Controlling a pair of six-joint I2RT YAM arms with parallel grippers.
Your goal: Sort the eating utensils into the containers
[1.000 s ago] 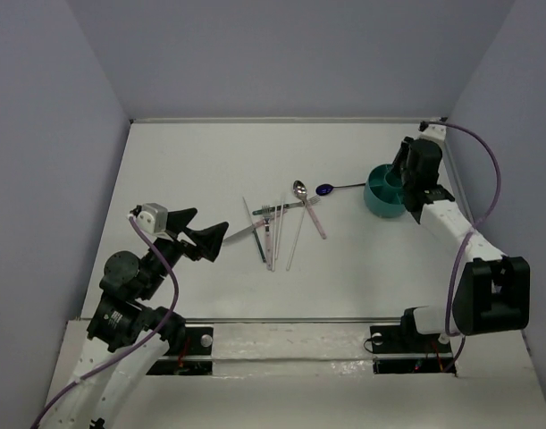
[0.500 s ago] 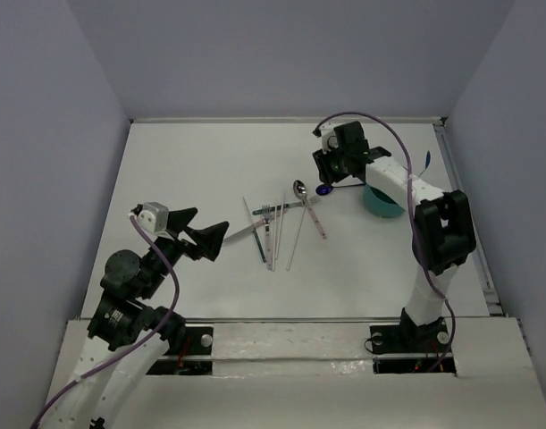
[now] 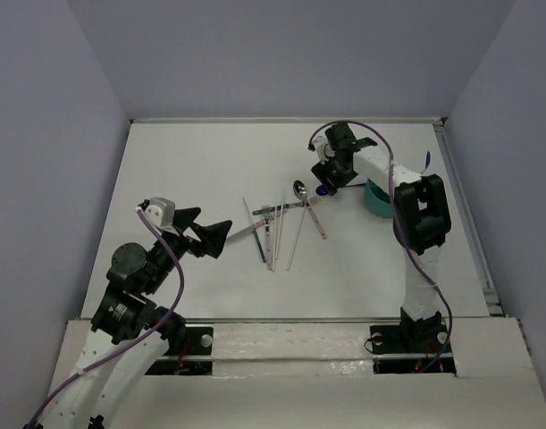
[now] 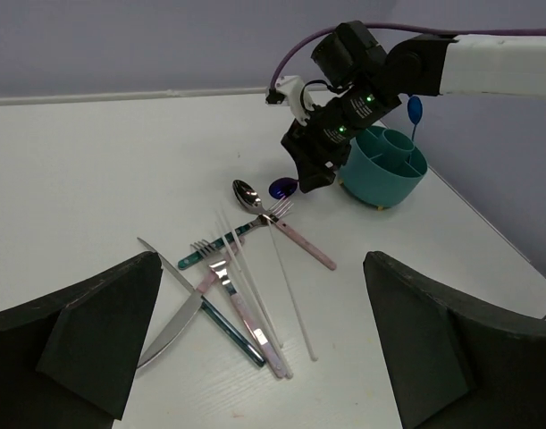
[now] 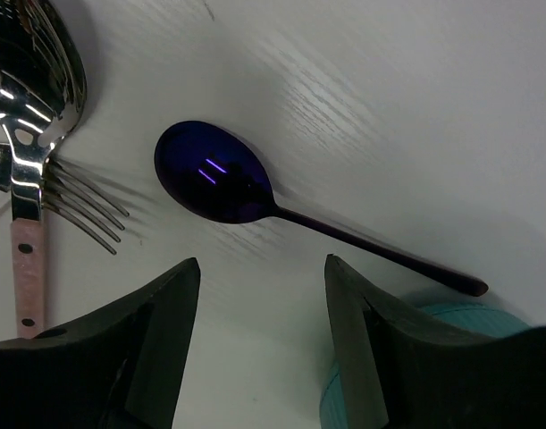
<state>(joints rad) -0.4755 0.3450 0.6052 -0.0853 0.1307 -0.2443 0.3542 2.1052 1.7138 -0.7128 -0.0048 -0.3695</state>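
Overhead, a white tabletop [image 3: 183,170] carries a loose scatter of utensils at its middle and a teal cup [image 4: 384,165] at the far right.

The right end effector [image 5: 259,268] hangs low over a dark blue spoon [image 5: 214,179]. Its fingers [image 5: 147,357] are spread apart and grip nothing. That spoon lies flat on the tabletop, its bowl pointing towards the scatter and its handle tip reaching the rim of the cup. In the right wrist view it sits just ahead of the gap between the fingers, and whether they touch the tabletop cannot be told.

Just beside the blue bowl lies a silver spoon [image 5: 31,71], with the tines of a green-handled fork close under it. Further towards the left arm lie a pink-handled fork, a knife [image 4: 170,313] and thin pale sticks [image 4: 290,295], crossing one another.

The cup is split into compartments. A second blue spoon [image 4: 415,109] stands upright in it, bowl upward.

The left end effector [image 3: 205,234] hovers well apart from the scatter, aimed at it, fingers wide apart and empty.
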